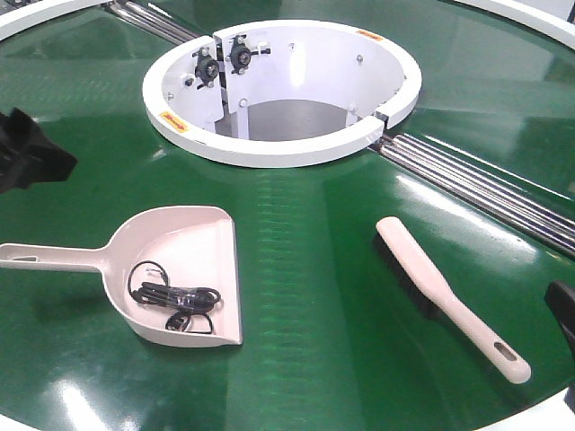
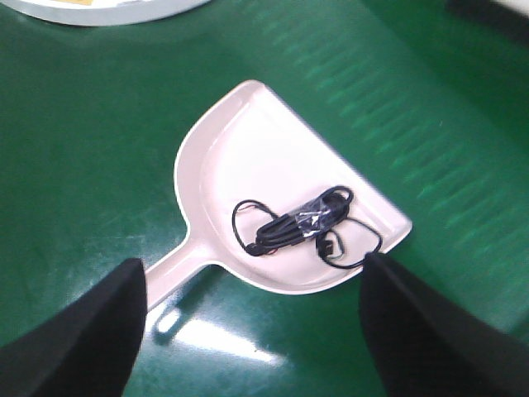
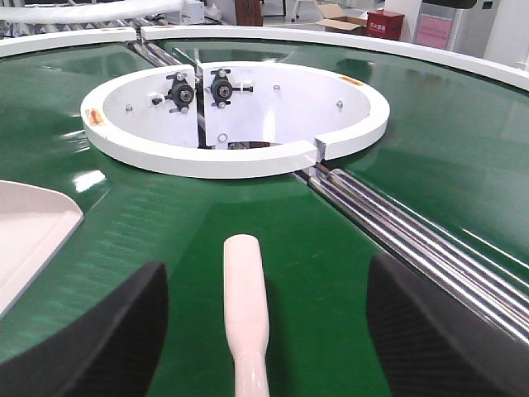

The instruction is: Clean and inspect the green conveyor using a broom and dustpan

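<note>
On the green conveyor [image 1: 305, 269] we list, at 8 o'clock, the dustpan [image 1: 184, 269] holding a coiled black cable [image 1: 175, 298], our left gripper [image 2: 248, 331] above it, jaws apart. At 4 o'clock lies the broom [image 1: 449, 301], untouched, our right gripper [image 3: 264, 331] spread wide over its handle.

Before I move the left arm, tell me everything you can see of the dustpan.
The pale pink-beige plastic dustpan lies flat on the glossy green conveyor belt, untouched by either gripper. It is a wide shallow scoop with raised sides; its long straight handle points left in the front view, its open edge right. Inside rests a bundled black cable. The open left gripper hovers above it.
</note>
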`<state>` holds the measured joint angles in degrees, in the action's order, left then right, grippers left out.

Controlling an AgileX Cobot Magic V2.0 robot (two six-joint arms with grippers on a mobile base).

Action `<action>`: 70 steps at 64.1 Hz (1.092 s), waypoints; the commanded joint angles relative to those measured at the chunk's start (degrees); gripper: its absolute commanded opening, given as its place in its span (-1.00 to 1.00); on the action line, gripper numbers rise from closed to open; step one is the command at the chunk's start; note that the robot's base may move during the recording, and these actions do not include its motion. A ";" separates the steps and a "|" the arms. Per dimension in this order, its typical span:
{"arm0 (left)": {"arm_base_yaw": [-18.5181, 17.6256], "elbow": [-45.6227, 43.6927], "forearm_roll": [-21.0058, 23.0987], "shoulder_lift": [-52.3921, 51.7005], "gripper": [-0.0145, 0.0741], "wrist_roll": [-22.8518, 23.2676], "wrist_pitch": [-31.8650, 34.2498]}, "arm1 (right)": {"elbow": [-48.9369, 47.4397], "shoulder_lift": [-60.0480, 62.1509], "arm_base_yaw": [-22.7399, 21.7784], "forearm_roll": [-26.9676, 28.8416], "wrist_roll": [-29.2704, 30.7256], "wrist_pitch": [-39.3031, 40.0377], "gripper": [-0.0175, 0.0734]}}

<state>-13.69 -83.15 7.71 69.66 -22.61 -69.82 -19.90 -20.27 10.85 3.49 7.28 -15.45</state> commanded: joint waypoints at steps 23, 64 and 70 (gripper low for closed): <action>-0.21 36.30 0.89 -30.95 0.48 3.10 39.85 | -1.59 -0.35 -0.38 0.14 -0.17 4.54 0.48; -0.21 69.32 2.65 -51.10 -0.69 3.38 69.00 | -1.59 -0.35 -0.38 0.04 -0.17 4.54 -0.64; -0.21 69.32 2.65 -51.10 -0.69 3.38 69.47 | -1.59 -0.35 -0.38 0.04 -0.17 4.05 -0.63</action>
<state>-13.69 -12.40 9.60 18.17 -19.85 -5.54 -19.90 -20.27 10.85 3.49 7.28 -15.45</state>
